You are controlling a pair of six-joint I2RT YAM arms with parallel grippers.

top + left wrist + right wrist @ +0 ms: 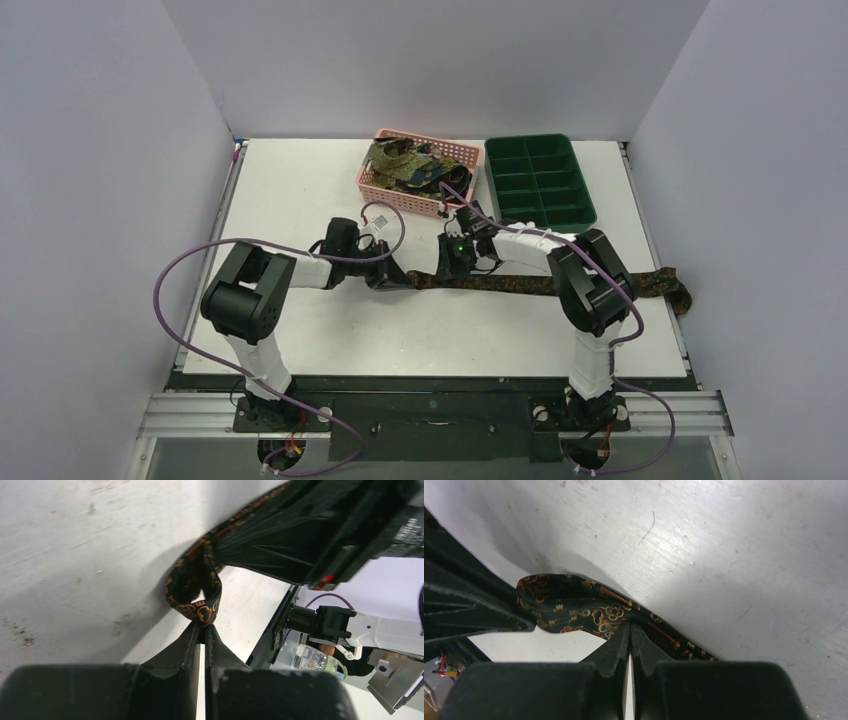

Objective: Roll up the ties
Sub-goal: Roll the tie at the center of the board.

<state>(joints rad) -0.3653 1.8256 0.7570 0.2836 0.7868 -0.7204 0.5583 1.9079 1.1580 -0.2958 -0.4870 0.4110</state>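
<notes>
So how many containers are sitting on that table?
2. A pink mesh basket at the back, heaped with ties, and a dark green compartment tray just to its right. No other shows, though something small could be hidden.

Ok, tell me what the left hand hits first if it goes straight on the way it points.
The left hand already pinches the folded tie; pushing on, it would bunch that loop, then likely meet the right hand close behind it. The gap between them is hard to judge.
</notes>
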